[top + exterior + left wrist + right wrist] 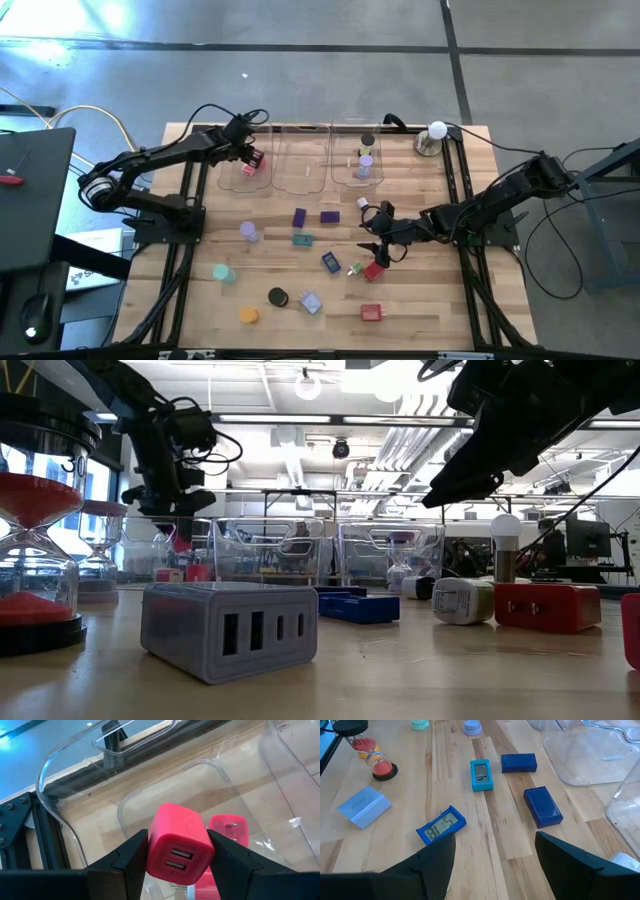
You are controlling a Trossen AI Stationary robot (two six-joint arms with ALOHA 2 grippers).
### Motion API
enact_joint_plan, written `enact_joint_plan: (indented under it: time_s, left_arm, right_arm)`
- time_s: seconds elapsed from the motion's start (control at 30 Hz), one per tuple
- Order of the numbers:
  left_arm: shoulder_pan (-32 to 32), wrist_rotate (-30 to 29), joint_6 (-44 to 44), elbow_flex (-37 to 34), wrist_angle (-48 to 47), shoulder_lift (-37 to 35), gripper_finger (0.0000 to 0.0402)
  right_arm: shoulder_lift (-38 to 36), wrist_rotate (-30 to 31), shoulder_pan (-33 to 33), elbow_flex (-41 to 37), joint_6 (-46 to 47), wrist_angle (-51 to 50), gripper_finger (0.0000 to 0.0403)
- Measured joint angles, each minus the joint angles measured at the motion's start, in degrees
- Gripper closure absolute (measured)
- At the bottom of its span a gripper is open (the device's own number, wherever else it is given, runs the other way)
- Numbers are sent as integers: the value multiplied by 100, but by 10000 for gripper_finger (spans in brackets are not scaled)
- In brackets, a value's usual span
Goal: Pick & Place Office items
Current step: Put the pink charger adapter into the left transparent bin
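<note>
Red USB charger (pixel 179 850) pinched between the fingers of the left hand (pixel 177 862), hanging over the left clear tray (pixel 243 170), just above a second red charger (pixel 230 832) lying inside. Best to lower well within the tray wall, then spread gently. Right hand (pixel 378 240) spread, empty, above the tabletop (pixel 430 310) near the blue clock (pixel 441 827).

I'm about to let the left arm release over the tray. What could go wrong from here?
1. The left gripper holds a red USB charger above the left clear tray, where another red charger already lies; dropped, it may bounce off that one.
2. The right gripper hangs open above a red item and a small white plug; descending, it may knock the plug.
</note>
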Motion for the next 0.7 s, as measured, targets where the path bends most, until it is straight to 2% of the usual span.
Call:
enact_joint_plan:
  time_s: [0.23, 0.4, 0.7]
  left_arm:
    - [-2, -28, -167, 0, -22, 0, 223]
    - [51, -475, -939, -1, -172, 2, 222]
    - [28, -424, -664, -2, -155, 4, 222]
  right_arm:
    - [0, 0, 0, -2, 15, 0, 141]
    - [0, -2, 0, -4, 17, 0, 141]
    - [0, -4, 0, -4, 17, 0, 141]
